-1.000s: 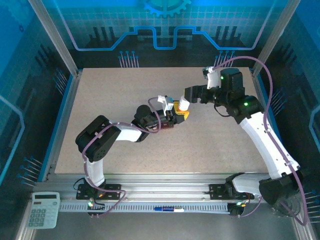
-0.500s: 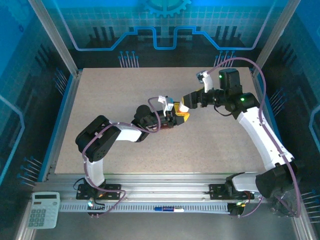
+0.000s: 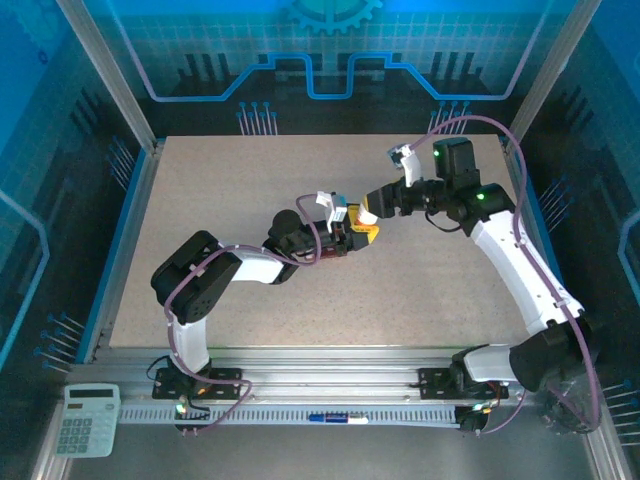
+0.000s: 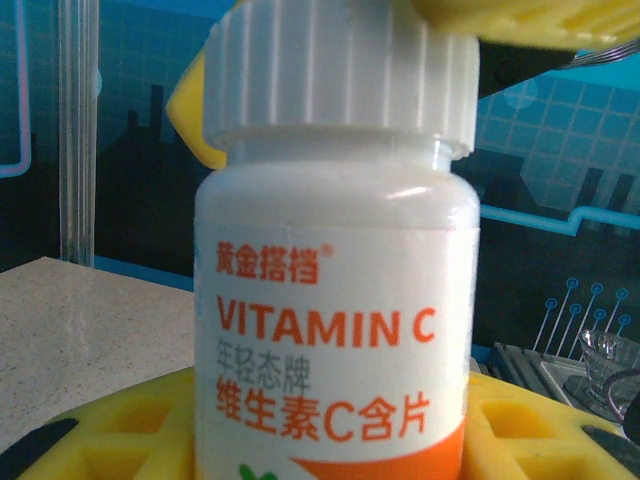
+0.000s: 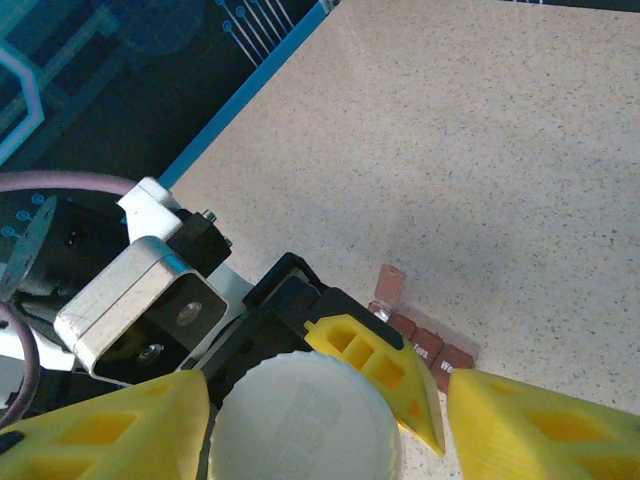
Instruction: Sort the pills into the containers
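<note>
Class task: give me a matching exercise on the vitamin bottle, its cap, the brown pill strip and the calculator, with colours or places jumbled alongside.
1 vitamin C bottle
2 cap
3 pill organiser strip
4 calculator

A reddish-brown, lying on the table
B ribbed white
C off the table, near-left corner
D orange lettering

Pairs: 1-D, 2-B, 3-A, 4-C
</note>
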Robot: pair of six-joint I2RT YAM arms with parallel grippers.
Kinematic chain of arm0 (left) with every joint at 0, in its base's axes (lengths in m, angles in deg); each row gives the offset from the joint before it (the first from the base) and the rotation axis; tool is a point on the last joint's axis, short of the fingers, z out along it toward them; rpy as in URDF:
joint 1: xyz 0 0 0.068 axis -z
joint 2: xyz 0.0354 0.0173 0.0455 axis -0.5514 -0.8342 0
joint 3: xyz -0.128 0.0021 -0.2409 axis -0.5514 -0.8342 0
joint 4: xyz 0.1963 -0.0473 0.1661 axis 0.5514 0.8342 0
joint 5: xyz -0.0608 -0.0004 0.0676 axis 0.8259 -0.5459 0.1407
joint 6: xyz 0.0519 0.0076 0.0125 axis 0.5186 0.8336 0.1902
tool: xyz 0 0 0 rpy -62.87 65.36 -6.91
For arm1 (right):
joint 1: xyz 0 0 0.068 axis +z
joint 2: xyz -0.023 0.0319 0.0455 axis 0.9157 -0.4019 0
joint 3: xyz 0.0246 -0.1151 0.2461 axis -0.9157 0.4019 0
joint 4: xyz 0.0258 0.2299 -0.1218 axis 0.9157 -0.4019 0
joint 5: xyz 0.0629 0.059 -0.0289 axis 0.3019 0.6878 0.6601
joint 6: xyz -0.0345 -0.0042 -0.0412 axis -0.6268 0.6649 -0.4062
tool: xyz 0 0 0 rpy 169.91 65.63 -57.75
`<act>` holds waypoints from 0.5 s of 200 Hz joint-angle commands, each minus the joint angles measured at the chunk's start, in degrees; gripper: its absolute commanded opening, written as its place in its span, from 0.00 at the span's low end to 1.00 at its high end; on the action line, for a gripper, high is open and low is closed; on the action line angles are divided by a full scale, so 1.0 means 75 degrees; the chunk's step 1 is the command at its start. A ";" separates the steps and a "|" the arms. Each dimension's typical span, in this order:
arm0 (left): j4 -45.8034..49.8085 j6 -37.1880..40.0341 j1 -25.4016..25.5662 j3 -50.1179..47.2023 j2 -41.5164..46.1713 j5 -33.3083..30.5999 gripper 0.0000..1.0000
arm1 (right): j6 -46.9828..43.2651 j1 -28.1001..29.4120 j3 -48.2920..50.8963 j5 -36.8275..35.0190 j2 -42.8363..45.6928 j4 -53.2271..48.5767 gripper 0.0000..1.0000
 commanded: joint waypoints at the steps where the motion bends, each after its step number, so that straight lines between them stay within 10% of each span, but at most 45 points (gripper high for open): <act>1: -0.0398 -0.0131 -0.0031 0.0191 0.0052 0.0230 0.00 | -0.0034 0.0098 0.0005 0.0053 -0.0061 -0.0071 0.53; 100: -0.0416 -0.0143 -0.0035 0.0237 0.0045 0.0206 0.00 | 0.2673 0.1109 0.1480 -0.2677 0.0662 0.0658 0.38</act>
